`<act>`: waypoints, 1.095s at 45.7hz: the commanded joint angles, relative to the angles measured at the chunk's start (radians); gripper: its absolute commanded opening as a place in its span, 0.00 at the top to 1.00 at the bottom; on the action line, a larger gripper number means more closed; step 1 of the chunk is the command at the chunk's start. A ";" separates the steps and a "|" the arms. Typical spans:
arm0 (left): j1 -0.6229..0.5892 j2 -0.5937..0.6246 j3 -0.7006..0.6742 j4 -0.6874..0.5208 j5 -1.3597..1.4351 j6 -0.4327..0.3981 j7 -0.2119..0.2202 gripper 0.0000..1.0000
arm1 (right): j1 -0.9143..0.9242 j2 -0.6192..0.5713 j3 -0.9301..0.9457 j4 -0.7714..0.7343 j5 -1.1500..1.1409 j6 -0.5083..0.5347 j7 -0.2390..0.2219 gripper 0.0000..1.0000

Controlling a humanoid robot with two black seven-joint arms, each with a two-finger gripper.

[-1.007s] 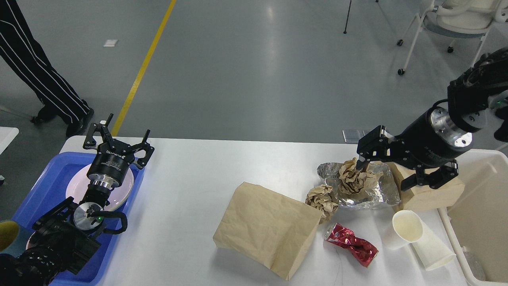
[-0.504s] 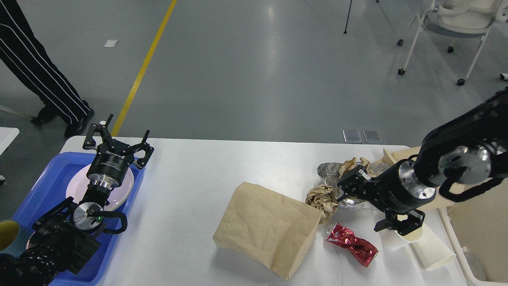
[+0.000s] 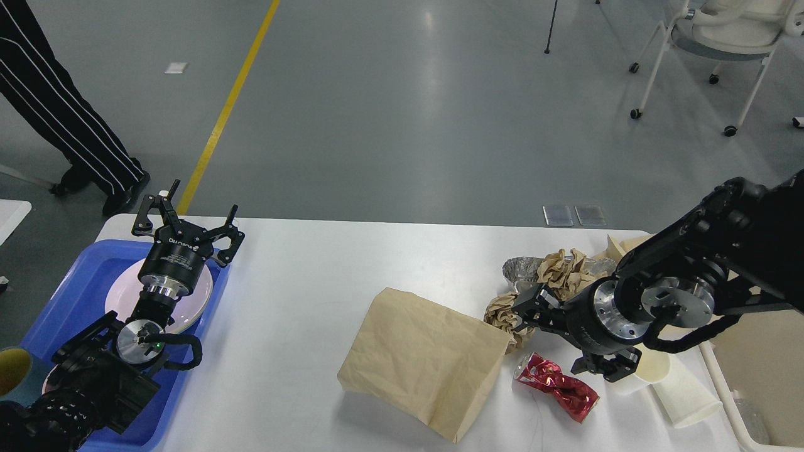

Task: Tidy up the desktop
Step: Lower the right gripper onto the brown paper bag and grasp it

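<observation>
The white desktop carries litter on its right half: a flat brown paper bag, a crumpled brown paper ball, more crumpled paper on silver foil, a crushed red can and two white paper cups. My right gripper is open and empty. It hovers well above the red can and beside the paper ball. My left gripper is open and empty above a white plate in the blue tray.
An off-white bin stands at the table's right edge, partly behind my right arm. A brown box peeks out behind that arm. A person's striped legs stand on the floor at far left, and a wheeled chair at far right.
My right arm has swung down and to the left, from above the foil and crumpled paper to well above the red can. The left arm has not moved.
</observation>
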 commanded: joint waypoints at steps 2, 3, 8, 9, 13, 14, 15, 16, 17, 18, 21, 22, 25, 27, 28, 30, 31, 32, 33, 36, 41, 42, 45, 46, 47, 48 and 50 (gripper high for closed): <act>0.003 0.000 -0.002 0.000 0.000 0.000 0.000 0.01 | 0.013 0.003 0.019 0.000 0.003 -0.001 0.000 0.00; 0.003 0.000 -0.002 0.000 0.000 0.000 0.001 0.01 | 0.014 0.003 0.025 0.000 0.003 -0.001 0.000 0.00; 0.003 0.000 0.000 0.000 0.000 0.000 0.000 0.01 | 0.011 0.032 0.044 -0.006 0.006 -0.009 0.000 0.00; 0.003 0.000 -0.002 0.000 0.000 0.000 0.000 0.01 | 0.008 0.043 0.047 -0.006 0.006 -0.015 0.000 0.00; 0.003 0.000 -0.002 0.000 0.000 0.000 0.000 0.01 | -0.007 0.088 0.049 -0.006 0.008 -0.069 0.000 0.00; 0.003 0.000 -0.002 0.000 0.000 0.000 0.000 0.01 | -0.012 0.101 0.049 -0.006 0.008 -0.082 0.000 0.00; 0.003 0.000 0.000 0.000 0.000 0.000 0.000 0.01 | -0.019 0.109 0.049 -0.006 0.006 -0.093 0.000 0.00; 0.003 0.000 0.000 0.000 0.000 0.000 0.000 0.01 | -0.029 0.115 0.049 -0.006 0.006 -0.104 0.000 0.00; 0.003 0.000 0.000 0.000 0.000 0.000 0.000 0.01 | -0.038 0.118 0.049 -0.008 0.008 -0.113 0.000 0.00; 0.003 0.000 0.000 0.000 0.000 0.000 0.000 0.01 | -0.047 0.121 0.050 -0.009 0.008 -0.121 0.000 0.00; 0.003 0.000 -0.002 0.000 0.000 0.000 0.001 0.01 | -0.082 0.126 0.059 -0.021 0.008 -0.138 0.000 0.00; 0.003 0.000 -0.002 -0.001 0.000 0.000 0.001 0.01 | -0.095 0.129 0.065 -0.026 0.008 -0.145 0.000 0.00; 0.003 0.000 -0.002 0.000 0.000 0.000 0.000 0.01 | -0.128 0.132 0.073 -0.029 0.008 -0.168 0.000 0.00; 0.003 0.000 -0.002 0.000 0.000 0.000 0.001 0.01 | -0.142 0.134 0.075 -0.032 0.008 -0.184 0.000 0.00; 0.003 0.000 -0.002 0.000 0.000 0.000 0.000 0.01 | -0.148 0.134 0.073 -0.034 0.008 -0.190 0.000 0.00; 0.003 0.000 -0.002 0.000 0.000 0.000 0.001 0.01 | -0.158 0.134 0.073 -0.040 0.008 -0.201 0.000 0.00; 0.003 0.000 0.000 0.000 0.000 0.000 0.000 0.01 | -0.161 0.134 0.073 -0.043 0.008 -0.202 0.000 0.00; 0.003 0.000 -0.002 0.000 0.000 0.000 0.000 0.01 | -0.164 0.134 0.073 -0.046 0.008 -0.204 0.000 0.00; 0.003 0.000 0.000 0.000 0.000 0.000 0.000 0.01 | -0.167 0.132 0.073 -0.049 0.009 -0.207 0.000 0.00; 0.003 0.000 0.000 0.000 0.000 0.000 0.001 0.01 | -0.173 0.134 0.073 -0.066 0.021 -0.213 0.000 0.00; 0.003 0.000 0.000 0.000 0.000 0.000 0.001 0.01 | -0.179 0.144 0.072 -0.081 0.043 -0.218 -0.002 0.00; 0.003 0.000 0.000 0.000 0.000 0.000 0.000 0.01 | -0.178 0.147 0.072 -0.081 0.043 -0.218 -0.002 0.00; 0.003 0.000 0.000 0.000 0.000 0.000 0.000 0.00 | -0.178 0.152 0.070 -0.081 0.044 -0.218 -0.002 0.00; 0.003 0.000 0.000 0.000 0.000 0.000 0.000 0.01 | -0.179 0.154 0.070 -0.081 0.044 -0.218 -0.002 0.00; 0.003 0.000 0.000 0.000 0.000 0.000 0.001 0.01 | -0.181 0.154 0.072 -0.083 0.046 -0.218 -0.002 0.00; 0.003 0.000 -0.002 0.000 0.000 0.000 0.001 0.01 | -0.182 0.155 0.072 -0.084 0.049 -0.221 -0.002 0.00; 0.003 0.000 0.000 -0.001 0.000 0.000 0.001 0.01 | -0.197 0.163 0.073 -0.089 0.057 -0.233 -0.002 0.00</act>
